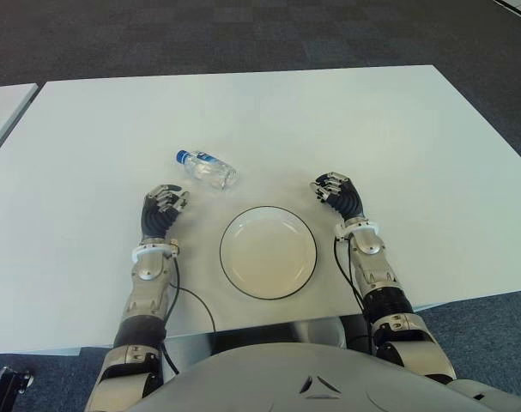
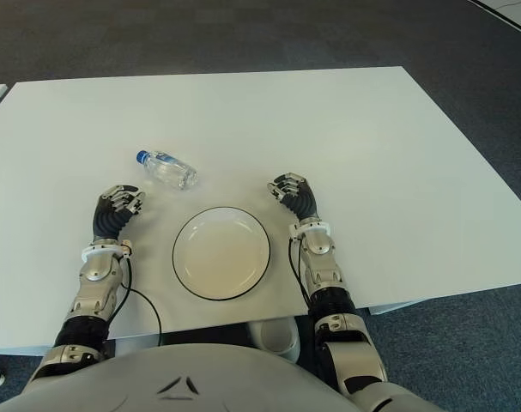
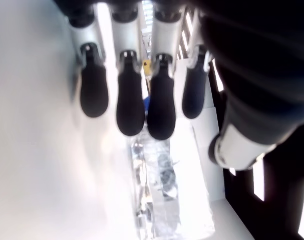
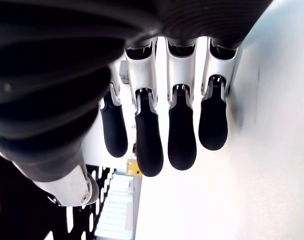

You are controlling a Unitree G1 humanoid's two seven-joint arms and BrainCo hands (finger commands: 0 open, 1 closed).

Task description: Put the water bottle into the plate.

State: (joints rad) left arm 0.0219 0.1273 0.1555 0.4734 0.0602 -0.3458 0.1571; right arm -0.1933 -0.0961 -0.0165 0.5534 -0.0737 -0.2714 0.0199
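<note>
A: Status? Water bottle (image 1: 207, 169) lies on its side on the tabletop (image 1: 397, 137), at about 11 o'clock from the plate (image 1: 268, 251), near it but apart. Plate holds nothing.

B: Hands? Left hand (image 1: 163, 209) at the plate's 9 o'clock, fingers half-curled, holding nothing, bottle just beyond them. Right hand (image 1: 336, 195) at 2 o'clock, same loose curl, nothing in it.

A: So nothing done; grasp, carry and placing all remain
</note>
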